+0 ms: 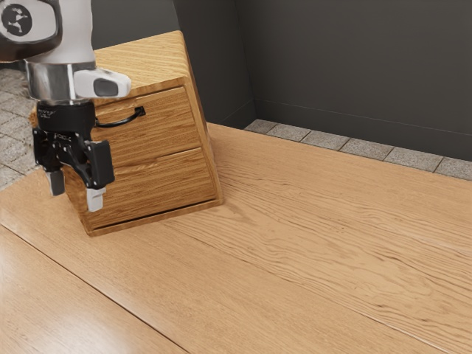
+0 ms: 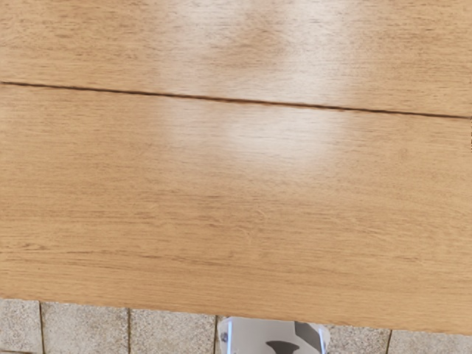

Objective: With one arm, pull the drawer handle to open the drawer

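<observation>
A small wooden cabinet [image 1: 158, 140] stands on the table at the exterior view's left, with two drawer fronts facing the camera. The upper drawer [image 1: 151, 125] carries a thin black curved handle [image 1: 122, 118] and looks flush with the cabinet face. My gripper [image 1: 75, 192] hangs in front of the cabinet's lower left corner, fingers pointing down and spread apart with nothing between them. It sits below and left of the handle, not touching it. The wrist view looks down on bare tabletop planks [image 2: 236, 184].
The wooden table [image 1: 310, 243] stretches wide toward the exterior view's right and front. A tiled floor strip [image 1: 369, 147] and dark wall lie behind it. In the wrist view the table's edge meets grey tiles [image 2: 88, 332], with part of the robot's base [image 2: 273, 338] below.
</observation>
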